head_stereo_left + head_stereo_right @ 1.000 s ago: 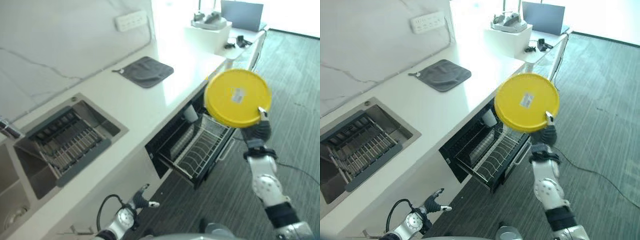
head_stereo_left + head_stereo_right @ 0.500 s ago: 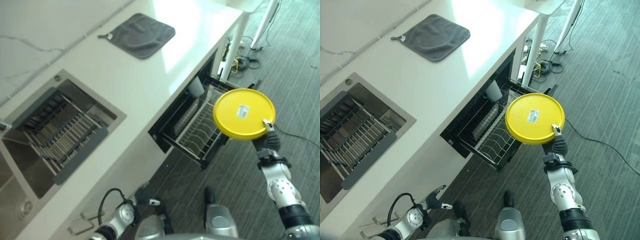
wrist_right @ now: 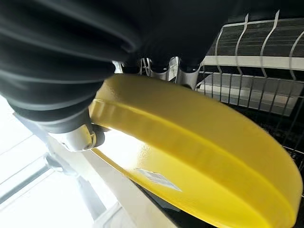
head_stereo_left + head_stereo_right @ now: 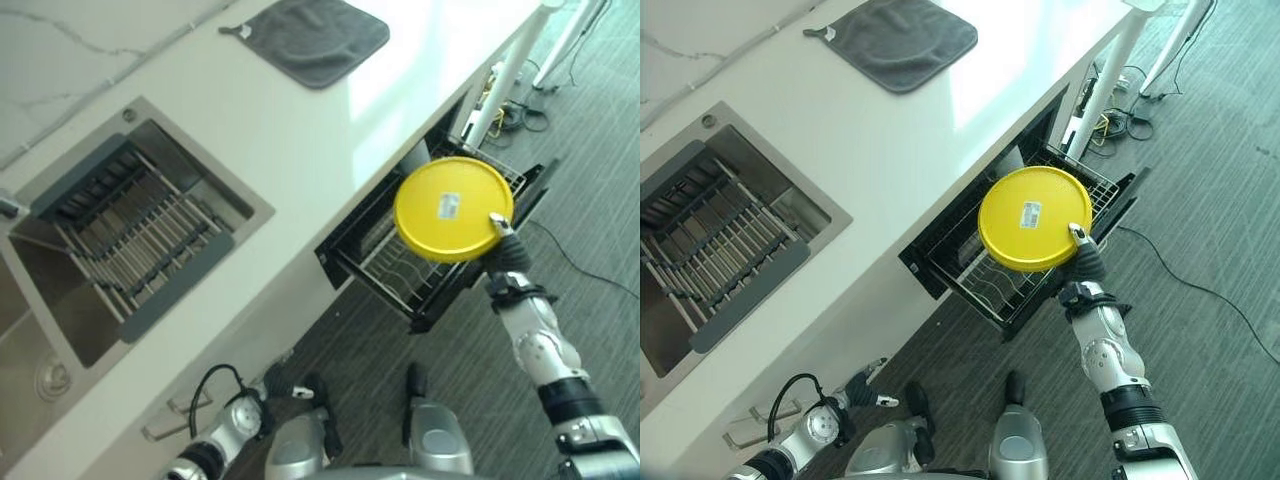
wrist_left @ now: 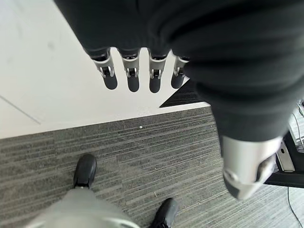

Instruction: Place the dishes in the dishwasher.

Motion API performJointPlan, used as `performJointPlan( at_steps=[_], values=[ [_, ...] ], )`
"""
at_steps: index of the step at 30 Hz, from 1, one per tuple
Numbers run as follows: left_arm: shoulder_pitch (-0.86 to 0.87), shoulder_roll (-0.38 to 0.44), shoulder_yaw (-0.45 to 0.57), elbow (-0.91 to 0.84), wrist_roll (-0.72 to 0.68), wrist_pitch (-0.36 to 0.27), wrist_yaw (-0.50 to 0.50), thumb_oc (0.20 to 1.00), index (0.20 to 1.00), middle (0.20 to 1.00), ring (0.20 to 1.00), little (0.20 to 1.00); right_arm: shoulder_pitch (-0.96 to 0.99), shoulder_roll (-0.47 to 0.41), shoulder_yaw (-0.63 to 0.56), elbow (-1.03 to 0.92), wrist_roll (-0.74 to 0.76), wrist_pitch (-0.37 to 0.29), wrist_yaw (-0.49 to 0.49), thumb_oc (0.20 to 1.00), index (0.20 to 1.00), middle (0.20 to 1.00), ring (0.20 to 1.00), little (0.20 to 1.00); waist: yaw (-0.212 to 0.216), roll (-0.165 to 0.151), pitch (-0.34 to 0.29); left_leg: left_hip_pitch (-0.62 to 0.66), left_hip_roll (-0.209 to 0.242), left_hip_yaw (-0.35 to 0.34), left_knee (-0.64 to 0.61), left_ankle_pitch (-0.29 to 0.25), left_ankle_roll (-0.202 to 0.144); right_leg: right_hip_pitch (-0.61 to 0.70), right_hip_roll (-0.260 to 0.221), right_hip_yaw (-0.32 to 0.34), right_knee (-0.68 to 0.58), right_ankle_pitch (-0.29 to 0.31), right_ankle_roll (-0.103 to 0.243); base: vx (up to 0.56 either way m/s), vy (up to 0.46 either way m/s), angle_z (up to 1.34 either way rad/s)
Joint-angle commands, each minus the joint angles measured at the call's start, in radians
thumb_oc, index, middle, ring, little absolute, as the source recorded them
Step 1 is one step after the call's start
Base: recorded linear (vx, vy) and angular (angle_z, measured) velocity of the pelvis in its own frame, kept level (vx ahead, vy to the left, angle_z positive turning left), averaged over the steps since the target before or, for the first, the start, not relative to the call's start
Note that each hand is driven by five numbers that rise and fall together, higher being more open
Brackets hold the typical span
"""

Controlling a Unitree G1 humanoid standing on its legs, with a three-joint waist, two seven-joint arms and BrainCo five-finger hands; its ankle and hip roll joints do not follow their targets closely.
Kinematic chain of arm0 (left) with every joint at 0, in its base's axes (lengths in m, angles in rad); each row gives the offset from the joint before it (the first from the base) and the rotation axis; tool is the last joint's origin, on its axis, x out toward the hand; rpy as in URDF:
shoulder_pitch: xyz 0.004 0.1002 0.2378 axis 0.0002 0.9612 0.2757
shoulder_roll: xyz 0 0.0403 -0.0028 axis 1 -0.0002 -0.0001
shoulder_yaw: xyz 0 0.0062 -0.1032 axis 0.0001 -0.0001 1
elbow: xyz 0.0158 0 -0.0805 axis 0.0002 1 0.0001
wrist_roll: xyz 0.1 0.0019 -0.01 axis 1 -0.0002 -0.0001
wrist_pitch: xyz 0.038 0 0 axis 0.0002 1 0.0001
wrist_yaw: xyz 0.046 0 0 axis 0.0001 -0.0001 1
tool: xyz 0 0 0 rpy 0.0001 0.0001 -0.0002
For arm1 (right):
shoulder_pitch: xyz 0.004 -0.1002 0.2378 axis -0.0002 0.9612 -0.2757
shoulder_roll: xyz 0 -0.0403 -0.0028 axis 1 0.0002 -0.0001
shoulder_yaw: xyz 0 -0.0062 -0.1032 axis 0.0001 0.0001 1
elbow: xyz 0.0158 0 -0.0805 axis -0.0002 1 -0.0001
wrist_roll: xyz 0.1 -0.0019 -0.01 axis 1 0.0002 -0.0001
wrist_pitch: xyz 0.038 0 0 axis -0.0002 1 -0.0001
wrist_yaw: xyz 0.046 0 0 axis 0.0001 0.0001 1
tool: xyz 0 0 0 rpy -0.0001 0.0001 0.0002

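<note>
- While the yellow plate (image 4: 1033, 219) is pinched at its rim by the right hand (image 4: 1085, 262), it is held directly above the pulled-out dishwasher rack (image 4: 1095, 186), face up.
- The left hand (image 5: 142, 71) is held low, fingers relaxed, well apart from the plate.

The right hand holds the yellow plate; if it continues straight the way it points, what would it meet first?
Probably the wire rack of the open dishwasher: the right hand carries the yellow plate right over it, though depth is unclear.

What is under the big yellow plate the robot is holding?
Under the yellow plate, pinched in the right hand, sits the dishwasher's pulled-out wire rack. The plate covers most of the rack, so what sits in its middle cannot be seen.
</note>
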Motion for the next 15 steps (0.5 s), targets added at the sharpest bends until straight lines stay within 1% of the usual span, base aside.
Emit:
performJointPlan(
  at_steps=[1,5,9,12,13,15],
  values=[
    [-0.016,0.017,-0.032,0.031,0.007,-0.028,0.003,1.000,1.000,1.000,1.000,1.000,-0.095,-0.011,-0.027,-0.020,-0.026,-0.007,-0.029,0.200,0.200,0.200,0.200,0.200,0.018,-0.010,-0.028,-0.051,0.010,-0.100,0.175,-0.131,0.029,-0.048,-0.049,-0.026,0.201,-0.141,-0.008,0.02,0.040,0.11],
    [-0.025,0.018,-0.035,0.041,-0.008,-0.037,0.006,1.000,1.000,1.000,1.000,1.000,-0.154,-0.029,-0.024,0.034,-0.050,0.019,-0.058,0.200,0.200,0.200,0.200,0.200,0.038,-0.018,-0.014,-0.061,0.013,-0.104,0.186,-0.132,0.030,-0.051,-0.048,-0.032,0.205,-0.141,-0.010,0.02,0.031,0.07],
    [-0.041,0.016,-0.040,0.050,-0.022,-0.039,0.009,1.000,1.000,1.000,1.000,1.000,-0.217,-0.045,-0.020,0.089,-0.096,0.030,-0.098,0.200,0.200,0.200,0.200,0.200,0.056,-0.020,0.002,-0.080,0.015,-0.110,0.202,-0.133,0.030,-0.066,-0.051,-0.037,0.221,-0.142,-0.012,0.00,0.030,0.05],
    [-0.055,0.017,-0.045,0.052,-0.021,-0.034,0.007,1.000,1.000,1.000,1.000,1.000,-0.270,-0.063,-0.022,0.165,-0.133,0.045,-0.129,0.200,0.200,0.200,0.200,0.200,0.072,-0.018,0.017,-0.096,0.015,-0.116,0.215,-0.132,0.032,-0.077,-0.056,-0.045,0.237,-0.143,-0.014,0.00,0.012,0.11],
    [-0.062,0.017,-0.049,0.065,-0.023,-0.040,0.012,1.000,1.000,1.000,1.000,1.000,-0.313,-0.071,-0.015,0.234,-0.170,0.057,-0.136,0.200,0.200,0.200,0.200,0.200,0.083,-0.015,0.031,-0.108,0.016,-0.120,0.225,-0.131,0.032,-0.087,-0.061,-0.050,0.248,-0.142,-0.016,0.02,0.012,0.08],
    [-0.071,0.018,-0.055,0.072,-0.028,-0.043,0.016,1.000,1.000,1.000,1.000,1.000,-0.340,-0.075,-0.006,0.270,-0.184,0.065,-0.150,0.200,0.200,0.200,0.200,0.200,0.089,-0.013,0.039,-0.113,0.016,-0.121,0.227,-0.128,0.032,-0.091,-0.063,-0.052,0.251,-0.140,-0.016,0.01,0.007,0.02]
  ],
)
